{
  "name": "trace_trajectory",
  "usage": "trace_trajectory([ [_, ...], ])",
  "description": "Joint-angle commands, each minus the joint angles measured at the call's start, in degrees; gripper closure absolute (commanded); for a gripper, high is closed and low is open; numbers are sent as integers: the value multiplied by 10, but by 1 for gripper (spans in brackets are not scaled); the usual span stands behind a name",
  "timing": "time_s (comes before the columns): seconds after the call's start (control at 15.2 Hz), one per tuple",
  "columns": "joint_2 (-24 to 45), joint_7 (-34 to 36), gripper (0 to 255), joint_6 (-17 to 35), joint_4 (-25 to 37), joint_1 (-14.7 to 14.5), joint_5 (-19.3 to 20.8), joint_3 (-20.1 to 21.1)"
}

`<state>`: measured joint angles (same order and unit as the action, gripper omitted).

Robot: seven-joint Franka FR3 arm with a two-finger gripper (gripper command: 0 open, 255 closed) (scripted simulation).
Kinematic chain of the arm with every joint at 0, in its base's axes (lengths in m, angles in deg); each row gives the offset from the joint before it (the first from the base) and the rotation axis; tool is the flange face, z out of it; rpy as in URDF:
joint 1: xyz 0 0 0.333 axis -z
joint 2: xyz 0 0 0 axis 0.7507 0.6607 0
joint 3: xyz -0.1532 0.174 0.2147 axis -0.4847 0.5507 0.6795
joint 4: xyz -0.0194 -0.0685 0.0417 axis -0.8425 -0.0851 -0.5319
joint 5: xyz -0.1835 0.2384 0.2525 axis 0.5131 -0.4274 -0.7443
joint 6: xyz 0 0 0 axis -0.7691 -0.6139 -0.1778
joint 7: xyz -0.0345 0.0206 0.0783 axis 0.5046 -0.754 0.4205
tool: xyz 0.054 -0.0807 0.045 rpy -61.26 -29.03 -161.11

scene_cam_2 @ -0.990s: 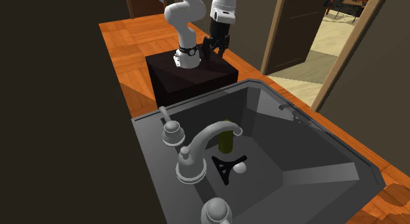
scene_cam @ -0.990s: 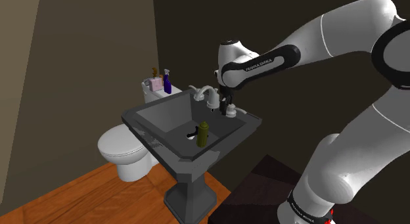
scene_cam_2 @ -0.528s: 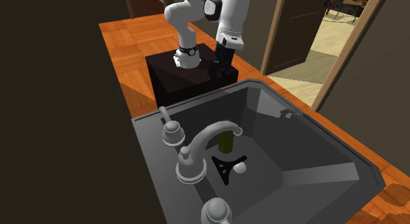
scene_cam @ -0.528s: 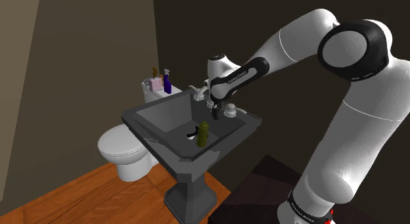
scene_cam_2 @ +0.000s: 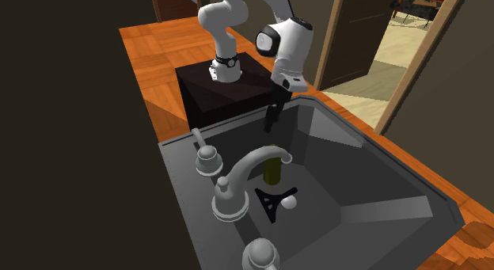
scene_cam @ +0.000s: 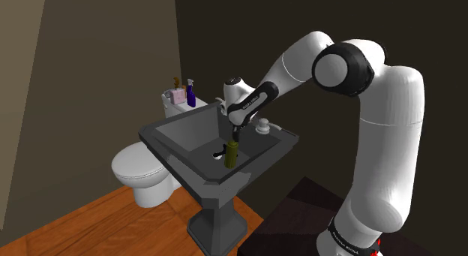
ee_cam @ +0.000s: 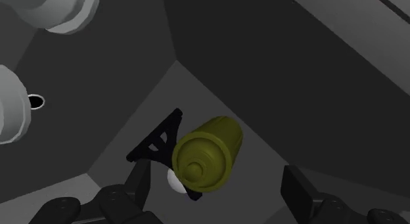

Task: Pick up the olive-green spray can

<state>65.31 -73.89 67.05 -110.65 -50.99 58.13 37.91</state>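
The olive-green spray can (scene_cam: 232, 154) stands upright in the bottom of a dark grey pedestal sink (scene_cam: 171, 128). My gripper (scene_cam: 235, 134) hangs just above its cap, pointing down into the basin. In the second exterior view the can (scene_cam_2: 271, 173) is partly hidden behind the faucet spout (scene_cam_2: 257, 157), with the gripper (scene_cam_2: 271, 123) above it near the basin's far rim. The wrist view looks down on the can's top (ee_cam: 206, 154); my gripper (ee_cam: 219, 181) is open, its fingers (ee_cam: 142, 182) wide on either side and not touching the can.
A black drain cross with a white stopper (scene_cam_2: 278, 201) lies beside the can. Faucet handles (scene_cam_2: 208, 159) sit on the sink's back ledge. A white toilet (scene_cam: 139, 169) with small bottles (scene_cam: 184, 94) on its tank stands at the shoulder view's left. The floor is wood.
The arm has swung to the shoulder view's left, from over the black stand by the robot's base to over the basin, and the gripper has come down to just above the can.
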Motion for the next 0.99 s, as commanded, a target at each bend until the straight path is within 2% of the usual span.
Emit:
trace_trajectory([
  [0.0, 49, -14, 0, 13, 40, 2, 5, 2],
  [0.13, 93, -27, 0, 22, 78, 4, 10, 4],
  [0.79, 140, -10, 0, 62, 83, 2, 19, -1],
  [0.86, 140, -10, 255, 63, 83, 2, 19, -1],
  [0.92, 140, -10, 255, 63, 83, 2, 19, -1],
])
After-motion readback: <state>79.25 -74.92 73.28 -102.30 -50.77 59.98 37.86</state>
